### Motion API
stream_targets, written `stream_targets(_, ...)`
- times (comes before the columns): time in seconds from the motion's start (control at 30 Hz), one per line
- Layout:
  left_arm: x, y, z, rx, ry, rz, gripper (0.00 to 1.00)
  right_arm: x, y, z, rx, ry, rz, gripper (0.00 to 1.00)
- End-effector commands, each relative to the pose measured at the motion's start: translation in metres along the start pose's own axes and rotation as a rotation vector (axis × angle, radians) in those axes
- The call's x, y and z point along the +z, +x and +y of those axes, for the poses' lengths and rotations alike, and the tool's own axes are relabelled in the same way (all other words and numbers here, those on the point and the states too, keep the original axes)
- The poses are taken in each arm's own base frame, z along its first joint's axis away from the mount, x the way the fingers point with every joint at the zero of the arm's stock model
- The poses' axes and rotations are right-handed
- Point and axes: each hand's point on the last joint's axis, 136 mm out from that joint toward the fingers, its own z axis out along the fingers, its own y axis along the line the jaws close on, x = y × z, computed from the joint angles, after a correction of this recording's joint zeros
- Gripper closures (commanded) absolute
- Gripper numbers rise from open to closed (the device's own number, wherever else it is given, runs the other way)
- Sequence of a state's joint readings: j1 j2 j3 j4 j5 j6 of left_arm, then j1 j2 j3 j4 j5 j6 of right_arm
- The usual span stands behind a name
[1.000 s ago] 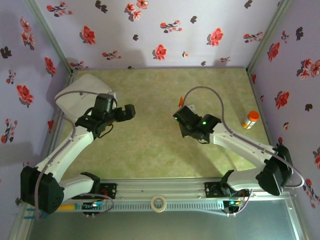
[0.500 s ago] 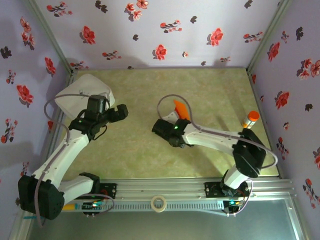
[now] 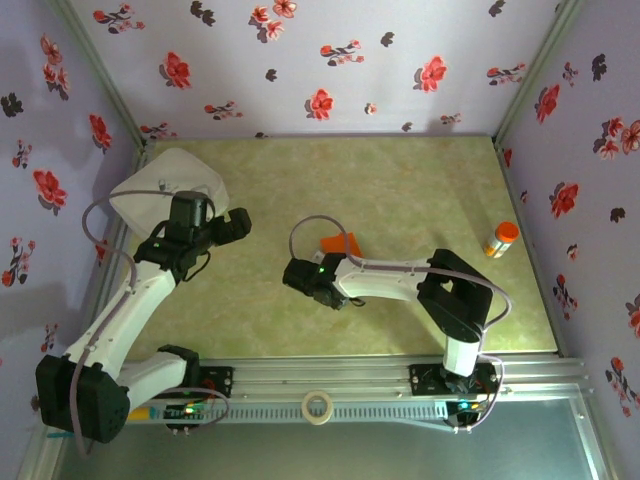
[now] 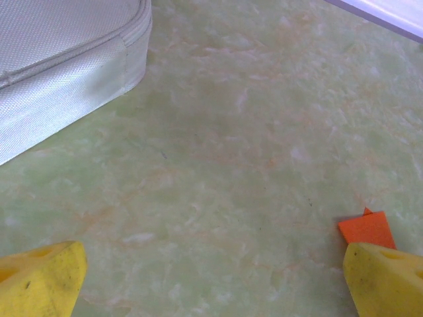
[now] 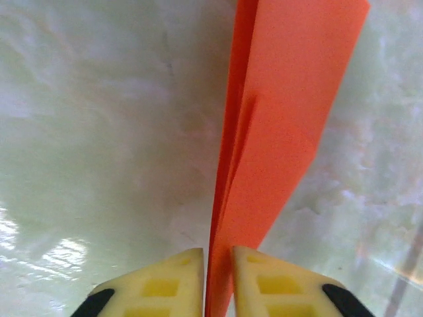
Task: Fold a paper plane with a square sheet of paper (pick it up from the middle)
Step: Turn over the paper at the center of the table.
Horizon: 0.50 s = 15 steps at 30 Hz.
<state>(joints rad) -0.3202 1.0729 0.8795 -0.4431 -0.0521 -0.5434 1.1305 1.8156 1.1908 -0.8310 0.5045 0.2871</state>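
Left: left gripper (image 4: 211, 277), fingers spread and empty, near the white pad (image 4: 59, 59). Centre: right gripper (image 5: 217, 277) opening around the narrow end of the paper plane (image 5: 284, 112), mid-table (image 3: 420, 180). So loose a hold may let the folded layers slip or splay.

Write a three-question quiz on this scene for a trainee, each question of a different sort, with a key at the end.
1. Multiple choice: what are the fingers of the right gripper opening around?
A. the paper plane
B. the white pouch
C. the tape roll

2. True or false: the left gripper is open and holds nothing.

3. Fill in the gap: the orange-capped bottle stands upright near the ___ edge of the table, by the robot's own sides.

Key: 1 A; 2 true; 3 right.
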Motion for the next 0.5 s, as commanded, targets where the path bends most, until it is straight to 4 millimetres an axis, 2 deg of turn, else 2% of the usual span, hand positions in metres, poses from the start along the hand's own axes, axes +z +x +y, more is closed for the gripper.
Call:
stream_targets(0.0, -0.001, 0.004, 0.005, -0.024, -0.005, 0.005, 0.0, -0.011, -0.013, 0.014, 0.061, -0.118, -0.039, 0.73)
stream_targets(0.23, 0.003, 0.008, -0.005, -0.032, 0.05, 0.035, 0.0, -0.034, -0.023, 0.008, 0.276, -0.357, -0.155, 0.57)
stream_targets(0.3, 0.005, 0.009, -0.012, -0.033, 0.082, 0.048, 0.01, -0.038, -0.025, 0.004, 0.351, -0.435, -0.193, 0.57)
stream_targets(0.47, 0.012, 0.017, -0.031, -0.063, 0.195, 0.094, 0.06, -0.024, -0.025, -0.017, 0.621, -0.63, -0.202, 0.63)
